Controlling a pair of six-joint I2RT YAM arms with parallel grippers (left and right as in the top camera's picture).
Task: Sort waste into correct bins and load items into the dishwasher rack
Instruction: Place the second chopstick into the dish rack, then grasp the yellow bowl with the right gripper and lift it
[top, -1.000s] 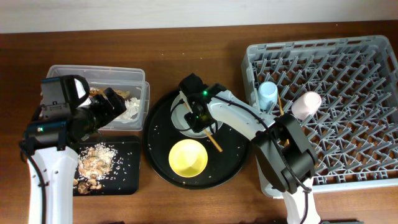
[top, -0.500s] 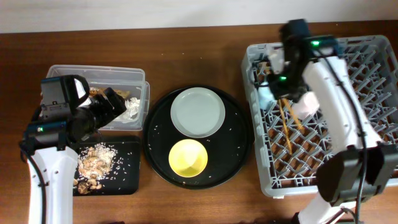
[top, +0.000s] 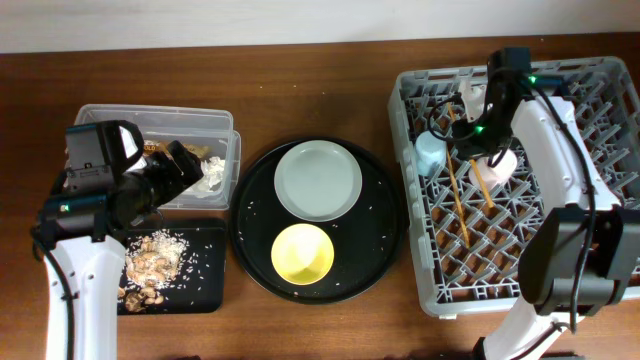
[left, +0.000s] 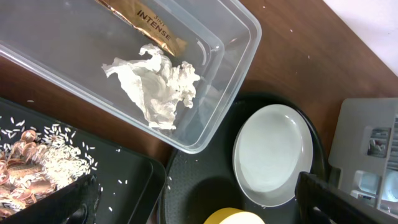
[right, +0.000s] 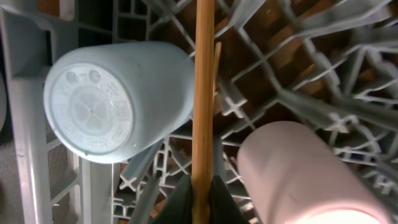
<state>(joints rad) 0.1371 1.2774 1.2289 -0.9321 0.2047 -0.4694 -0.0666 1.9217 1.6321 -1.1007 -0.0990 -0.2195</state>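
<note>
My right gripper (top: 478, 135) is over the grey dishwasher rack (top: 600, 250), shut on a wooden chopstick (right: 203, 93) between the light-blue cup (right: 118, 106) and the pink cup (right: 298, 168), which both lie in the rack. Two chopsticks (top: 456, 195) slant over the rack floor. The grey-white plate (top: 318, 180) and yellow bowl (top: 303, 254) sit on the round black tray (top: 385, 250). My left gripper (left: 199, 208) is open and empty beside the clear tub (top: 150, 118), which holds the tissue (left: 155, 84) and wrapper (left: 146, 22). Food scraps (top: 150, 262) lie in the black rectangular tray (top: 200, 285).
Rice grains are scattered on the round black tray and in the rectangular tray. The brown wooden table (top: 320, 60) shows behind the containers and along the front edge. The rack fills the right side.
My right arm lifted a chopstick off the round tray, carried it right over the rack, and now holds it low between the two cups. The left arm has not moved.
</note>
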